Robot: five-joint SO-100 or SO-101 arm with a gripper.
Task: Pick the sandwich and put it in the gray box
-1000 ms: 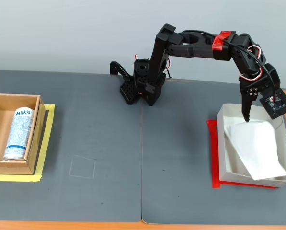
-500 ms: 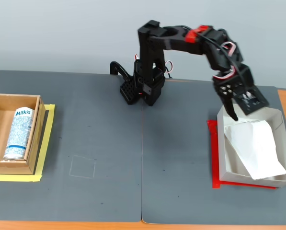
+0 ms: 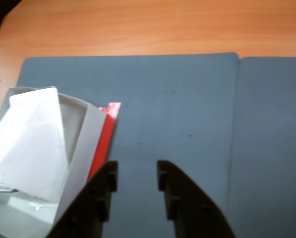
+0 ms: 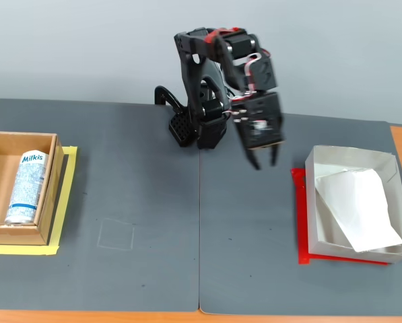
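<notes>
The sandwich [image 4: 359,206], a flat white plastic-wrapped packet, lies inside the gray box [image 4: 352,156] at the right of the fixed view, leaning over the box's front wall. In the wrist view the sandwich [image 3: 31,144] and gray box [image 3: 86,144] sit at the lower left. My gripper [image 4: 265,161] hangs above the dark mat, left of the box and apart from it. Its fingers [image 3: 107,181] stand open with only mat between them [image 3: 136,174].
Red tape [image 4: 298,215] marks the mat under the gray box. A brown cardboard box [image 4: 49,195] on yellow tape at the far left holds a Milkis can [image 4: 27,186]. The arm's base [image 4: 194,124] stands at the mat's back centre.
My arm has swung left and folded back, carrying the gripper from over the gray box to above the mat. The sandwich stays lying in the box.
</notes>
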